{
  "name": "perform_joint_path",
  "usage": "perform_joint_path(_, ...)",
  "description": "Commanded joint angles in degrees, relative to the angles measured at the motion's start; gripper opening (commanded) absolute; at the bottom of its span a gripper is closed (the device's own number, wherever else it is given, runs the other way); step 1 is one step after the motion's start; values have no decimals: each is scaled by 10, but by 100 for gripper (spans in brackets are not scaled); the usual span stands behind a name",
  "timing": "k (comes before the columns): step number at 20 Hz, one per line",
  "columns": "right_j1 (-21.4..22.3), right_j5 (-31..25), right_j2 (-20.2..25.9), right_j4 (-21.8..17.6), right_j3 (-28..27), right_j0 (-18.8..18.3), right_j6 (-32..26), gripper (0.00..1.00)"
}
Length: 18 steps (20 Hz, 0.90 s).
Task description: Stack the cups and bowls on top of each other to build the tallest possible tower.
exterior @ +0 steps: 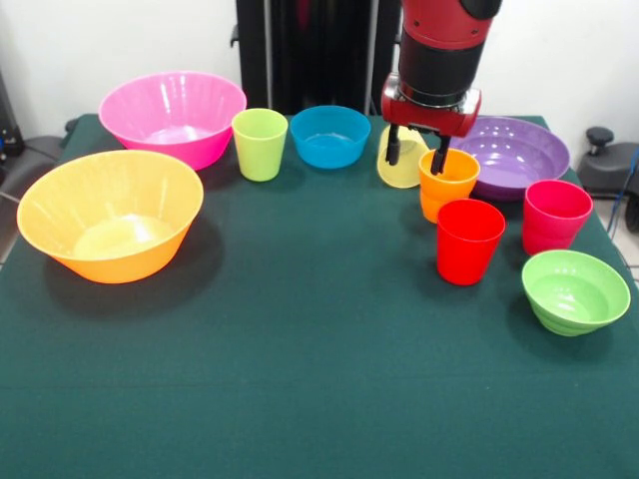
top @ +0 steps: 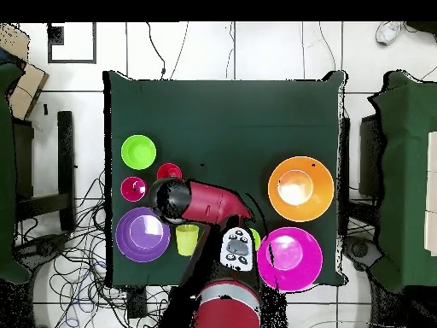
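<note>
Over the far right worktop (exterior: 300,399), end effector (exterior: 416,153) spread at ribbed orange plastic cup (exterior: 447,183).
Off-centre closing might have tipped it into the red plastic tumbler (exterior: 469,240).

Premises present as a robotics laboratory or test cell. A red and black robot arm (exterior: 439,50) stands at the far side of a table (exterior: 300,379) covered in dark green cloth. Loose cables (top: 77,256) trail across a white tiled floor (top: 256,51) around the table. Walls are plain white.
</note>
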State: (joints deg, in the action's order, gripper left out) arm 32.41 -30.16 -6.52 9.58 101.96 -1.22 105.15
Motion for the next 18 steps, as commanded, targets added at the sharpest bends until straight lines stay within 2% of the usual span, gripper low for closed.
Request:
perform_joint_path(1,-24,52,61,-12,25,1,61,100)
perform_joint_path(18,-27,65,63,-12,28,1,61,100)
